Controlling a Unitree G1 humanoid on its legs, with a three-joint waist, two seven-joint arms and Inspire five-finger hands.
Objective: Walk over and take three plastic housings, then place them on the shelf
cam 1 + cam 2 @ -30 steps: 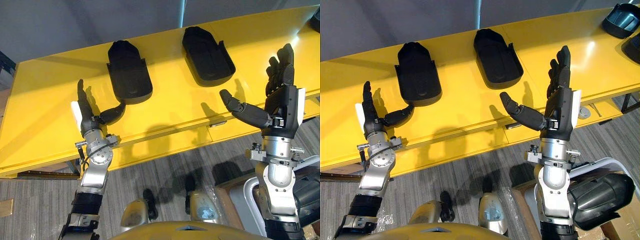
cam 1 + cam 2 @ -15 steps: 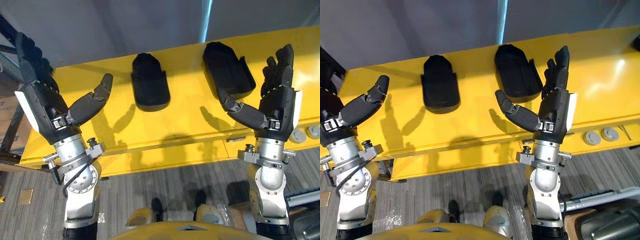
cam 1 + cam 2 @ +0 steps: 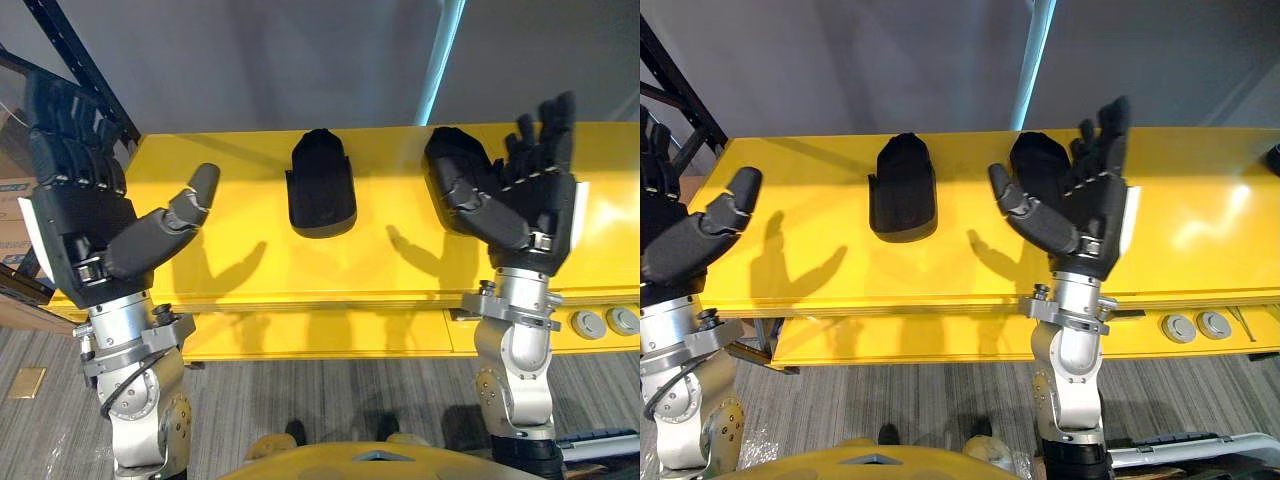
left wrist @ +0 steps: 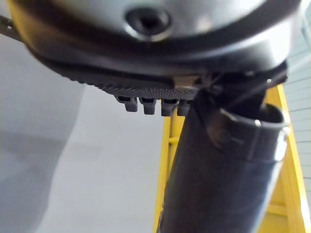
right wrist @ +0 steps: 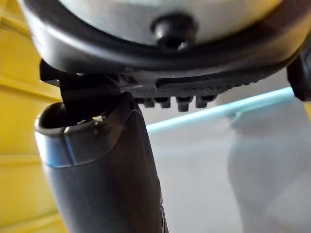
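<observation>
L eye view: two black plastic housings lie on the yellow bench point(image 3: 300, 265). The centre housing point(image 3: 320, 185) sits btwn the arms, well apart from both hands. The right housing point(image 3: 447, 160) is partly hidden behind the right hand point(image 3: 530, 205). Left hand point(image 3: 85, 225) is raised over the bench's left end, palm inward, fingers straight, thumb out, holding nothing. Right hand is likewise spread & empty.

R eye view: same layout. Right hand overlaps the right housing, but no finger curls on it; contact can't be confirmed. A dark rack post point(image 3: 680, 75) stands at far left, poss. the shelf.

L wrist view: fingers point(image 4: 150, 104) extended, thumb clear, nothing held.

R wrist view: fingers point(image 5: 177, 103) straight, palm empty.

Step, as I judge it: hands still high, first pick not yet begun. Next: lower right hand onto the right housing, wrap fingers & thumb round its edge, lift.
</observation>
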